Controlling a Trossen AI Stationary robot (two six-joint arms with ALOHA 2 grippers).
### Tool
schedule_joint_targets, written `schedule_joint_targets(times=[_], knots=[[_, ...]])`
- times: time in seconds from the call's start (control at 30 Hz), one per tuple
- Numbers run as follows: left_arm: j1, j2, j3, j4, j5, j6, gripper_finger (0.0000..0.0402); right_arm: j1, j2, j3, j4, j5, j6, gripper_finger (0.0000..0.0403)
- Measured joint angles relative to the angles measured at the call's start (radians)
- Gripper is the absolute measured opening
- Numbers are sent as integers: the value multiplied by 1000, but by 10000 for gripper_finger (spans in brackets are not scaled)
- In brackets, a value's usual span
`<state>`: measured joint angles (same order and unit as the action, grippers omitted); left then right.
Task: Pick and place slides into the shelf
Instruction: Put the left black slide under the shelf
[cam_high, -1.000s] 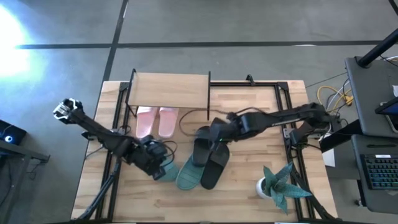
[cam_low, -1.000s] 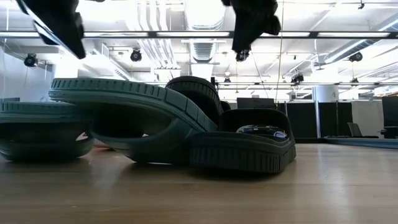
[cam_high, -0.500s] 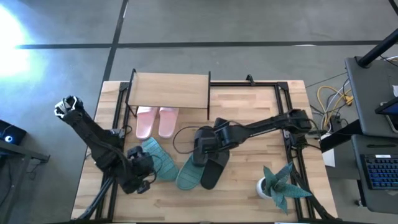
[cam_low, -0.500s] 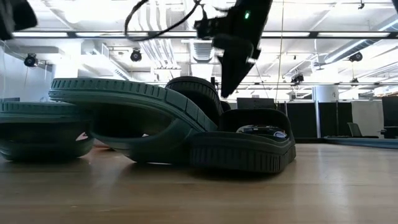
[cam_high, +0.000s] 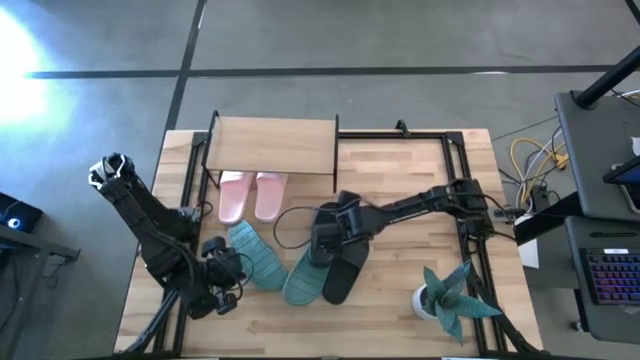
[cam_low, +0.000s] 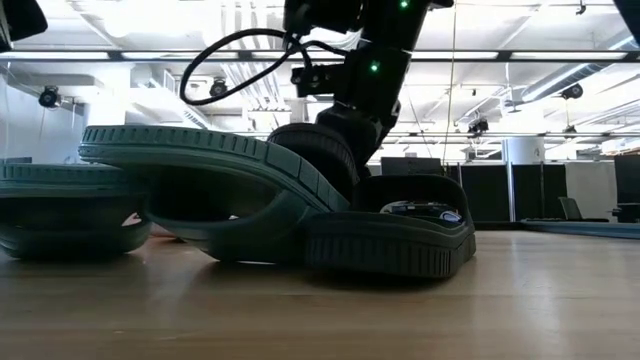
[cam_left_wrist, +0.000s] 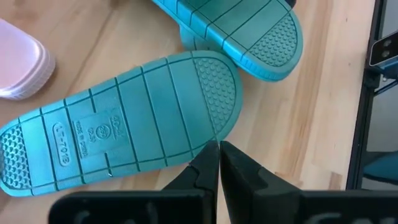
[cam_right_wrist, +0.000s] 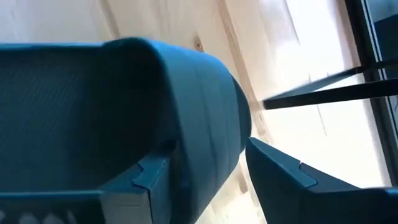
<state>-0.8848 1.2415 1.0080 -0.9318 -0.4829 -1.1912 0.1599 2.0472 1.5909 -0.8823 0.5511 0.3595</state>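
Two pale pink slides (cam_high: 252, 195) lie under the shelf (cam_high: 272, 145). Two teal slides lie sole up: one (cam_high: 256, 265) flat on the table, the other (cam_high: 305, 278) with its edge leaning on a black slide (cam_high: 346, 275). My left gripper (cam_high: 236, 272) is shut, its tips (cam_left_wrist: 218, 149) well above the table. My right gripper (cam_high: 322, 238) is open, low over the second black slide (cam_low: 310, 150). One finger (cam_right_wrist: 140, 177) stands inside the slide's strap (cam_right_wrist: 186, 106) and the other finger (cam_right_wrist: 286, 177) outside. My left gripper's shut tips show at the rim of the teal slide's sole (cam_left_wrist: 208, 134); they do not touch it. My right gripper comes down slanting from the table's right and straddles the black slide's strap. Bare wood shows between the strap and the outer finger. I cannot tell whether the inner finger touches.
A potted plant (cam_high: 445, 298) stands at the near right. A black metal frame (cam_high: 462, 190) runs along the table's right and left sides. Cables (cam_low: 230, 60) loop above my right gripper. Bare wood lies between the slides and the near edge.
My left gripper has drawn back off the flat teal slide toward the table's near left corner, leaving that slide sole up in plain view. My right gripper has gone toward the table's left and down onto the black slide behind the teal one.
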Motion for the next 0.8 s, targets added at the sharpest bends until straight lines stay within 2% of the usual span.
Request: schedule_joint_targets(times=[0.13,0.27,0.5,0.63,0.73,0.8], knots=[[0,0,0,-3,-1,0,0,-29,0,-2,29,-72,-2,159],[-5,0,0,-2,-1,0,0,-68,0,-11,68,-175,-11,118],[-7,0,-1,-3,-1,0,0,-93,0,-11,102,-183,-61,20],[-7,0,0,-3,-1,-1,0,-65,-3,8,136,-133,-149,13],[-8,0,0,-3,-1,-1,0,-25,-6,63,165,-60,-248,13],[-7,0,0,-3,-1,-1,0,-8,-8,107,199,-52,-312,13]])
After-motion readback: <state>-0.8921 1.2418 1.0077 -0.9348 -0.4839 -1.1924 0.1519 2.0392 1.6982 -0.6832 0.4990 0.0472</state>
